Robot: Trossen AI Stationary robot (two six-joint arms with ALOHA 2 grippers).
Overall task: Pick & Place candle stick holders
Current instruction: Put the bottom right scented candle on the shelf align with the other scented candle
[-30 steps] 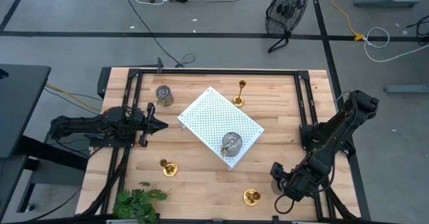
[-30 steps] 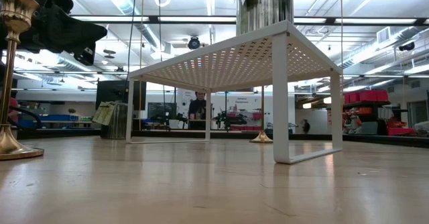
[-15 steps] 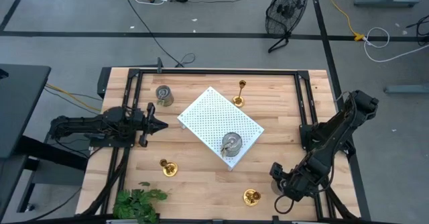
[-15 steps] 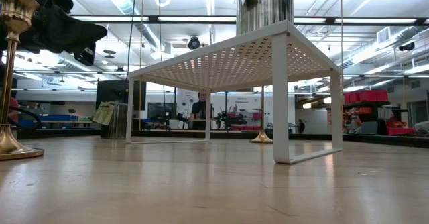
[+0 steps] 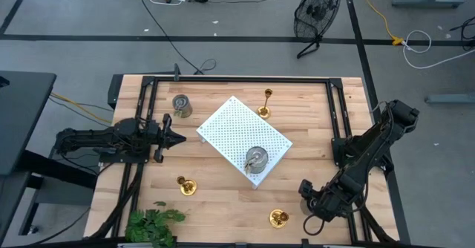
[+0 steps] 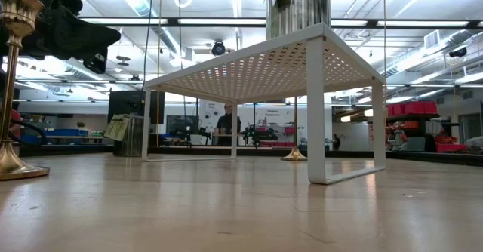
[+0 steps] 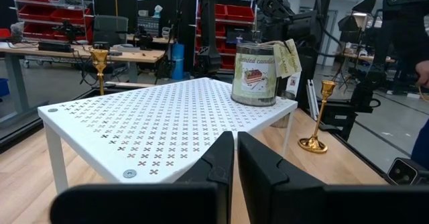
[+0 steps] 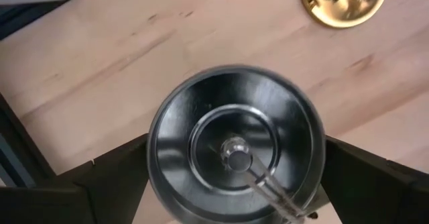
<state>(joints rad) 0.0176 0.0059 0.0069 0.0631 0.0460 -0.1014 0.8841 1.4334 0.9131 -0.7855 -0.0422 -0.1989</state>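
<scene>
Flanking a silver holder (image 8: 234, 150), right claw (image 8: 234, 160) (brass holder (image 8: 343, 1) near).

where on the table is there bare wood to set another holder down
Open wood lies between the white perforated board and the right arm's frame rail, and along the near edge between the two front brass candlesticks. Crowded: the near right corner, where the right end effector straddles a silver candle tin, and around the left end effector.
</scene>
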